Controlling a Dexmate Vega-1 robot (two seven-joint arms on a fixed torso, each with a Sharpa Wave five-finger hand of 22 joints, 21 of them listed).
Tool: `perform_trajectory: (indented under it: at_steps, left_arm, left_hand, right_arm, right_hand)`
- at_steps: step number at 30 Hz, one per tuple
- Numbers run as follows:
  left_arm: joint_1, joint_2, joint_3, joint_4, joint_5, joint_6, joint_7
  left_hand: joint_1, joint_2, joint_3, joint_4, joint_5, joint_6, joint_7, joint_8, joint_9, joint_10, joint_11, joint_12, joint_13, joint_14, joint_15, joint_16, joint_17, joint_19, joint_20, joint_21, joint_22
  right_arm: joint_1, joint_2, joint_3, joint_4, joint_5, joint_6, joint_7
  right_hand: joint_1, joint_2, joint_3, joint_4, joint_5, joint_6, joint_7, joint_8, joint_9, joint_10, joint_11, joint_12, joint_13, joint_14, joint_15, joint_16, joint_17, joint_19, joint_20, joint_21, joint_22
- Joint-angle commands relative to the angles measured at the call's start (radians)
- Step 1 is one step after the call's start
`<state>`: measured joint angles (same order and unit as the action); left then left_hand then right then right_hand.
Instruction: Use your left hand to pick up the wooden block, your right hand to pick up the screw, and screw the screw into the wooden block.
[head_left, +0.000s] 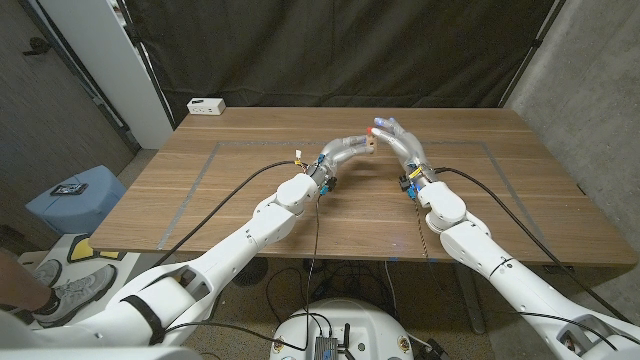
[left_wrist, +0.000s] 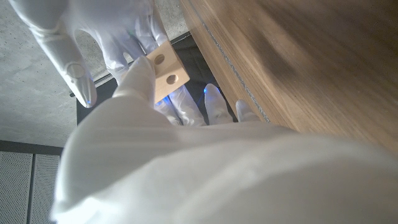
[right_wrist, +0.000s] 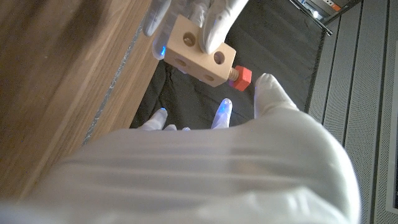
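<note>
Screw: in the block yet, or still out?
In, partly. The right wrist view shows the screw with its red head off the wooden block, thread entering a side hole. The left hand grips the block.

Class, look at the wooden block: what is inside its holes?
The wooden block has a red-headed screw entering one end face. The other visible holes look empty. How deep the screw goes is hidden inside the wood, and the left hand covers part of the block.
</note>
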<state>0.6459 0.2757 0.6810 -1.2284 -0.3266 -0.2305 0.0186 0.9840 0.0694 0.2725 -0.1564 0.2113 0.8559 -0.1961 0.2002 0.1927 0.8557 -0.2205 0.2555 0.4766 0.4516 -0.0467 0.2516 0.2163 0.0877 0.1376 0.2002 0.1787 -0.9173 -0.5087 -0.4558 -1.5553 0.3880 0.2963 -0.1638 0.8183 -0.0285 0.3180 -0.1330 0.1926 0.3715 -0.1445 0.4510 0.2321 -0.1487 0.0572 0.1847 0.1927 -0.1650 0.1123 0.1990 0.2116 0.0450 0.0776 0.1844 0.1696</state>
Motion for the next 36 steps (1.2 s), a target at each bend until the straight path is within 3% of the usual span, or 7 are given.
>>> perform_trajectory:
  at_steps: [1,6,18,25,36]
  left_arm:
    - [0.007,0.009,-0.004,-0.012,0.000,0.003,0.002]
    - [0.012,0.014,-0.006,-0.019,0.001,0.002,0.005]
    - [0.020,0.027,-0.012,-0.034,-0.003,0.007,0.004]
    - [0.014,0.027,-0.011,-0.023,-0.003,0.004,-0.004]
    - [-0.003,0.020,-0.009,0.004,-0.004,-0.003,-0.017]
  left_hand:
    - [0.005,0.012,0.003,0.003,0.009,0.016,0.007,0.006,0.002,0.010,-0.001,0.007,0.071,0.013,-0.080,-0.001,0.003,0.007,0.004,0.006,0.005]
    - [0.005,0.014,0.004,0.004,0.010,0.016,0.009,0.006,0.002,0.009,-0.001,0.007,0.071,0.012,-0.080,-0.001,0.004,0.006,0.005,0.006,0.005]
    - [0.004,0.013,0.004,0.004,0.010,0.017,0.007,0.007,0.002,0.011,-0.001,0.007,0.072,0.014,-0.080,-0.002,0.003,0.006,0.005,0.006,0.005]
    - [0.005,0.014,0.004,0.004,0.010,0.020,0.007,0.008,0.002,0.014,-0.001,0.008,0.073,0.013,-0.081,-0.002,0.004,0.006,0.006,0.006,0.005]
    - [0.005,0.012,0.003,0.004,0.010,0.020,0.006,0.008,0.002,0.014,-0.001,0.007,0.073,0.014,-0.081,-0.002,0.004,0.006,0.005,0.006,0.005]
  right_arm:
    - [0.004,-0.074,0.011,-0.064,-0.027,-0.073,0.015]
    - [0.010,-0.105,0.012,-0.094,-0.044,-0.107,0.022]
    - [0.040,-0.213,0.011,-0.221,-0.119,-0.264,0.035]
    - [0.067,-0.275,0.010,-0.291,-0.157,-0.352,0.066]
    - [0.115,-0.333,-0.008,-0.355,-0.223,-0.445,0.106]
  right_hand:
    - [-0.014,0.001,-0.004,0.003,0.004,-0.008,0.011,-0.009,-0.002,-0.008,0.010,0.000,0.005,-0.017,0.007,-0.007,0.005,-0.014,0.006,-0.003,0.005]
    - [-0.027,0.003,-0.006,0.006,0.004,-0.033,0.024,-0.023,-0.004,-0.029,0.020,-0.002,0.005,-0.027,0.011,-0.006,0.006,-0.027,0.010,-0.003,0.005]
    - [-0.042,0.004,-0.009,0.008,0.004,-0.060,0.054,-0.041,-0.008,-0.049,0.030,0.000,0.006,-0.024,0.009,0.000,0.006,-0.016,0.000,0.006,0.006]
    - [-0.049,0.009,-0.009,0.007,0.005,-0.082,0.058,-0.055,-0.009,-0.066,0.035,0.000,0.006,-0.032,0.011,-0.001,0.005,-0.024,0.001,0.006,0.006]
    - [-0.052,0.011,-0.008,0.006,0.005,-0.094,0.062,-0.063,-0.010,-0.077,0.037,0.000,0.006,-0.044,0.019,-0.003,0.005,-0.025,0.002,0.006,0.006]
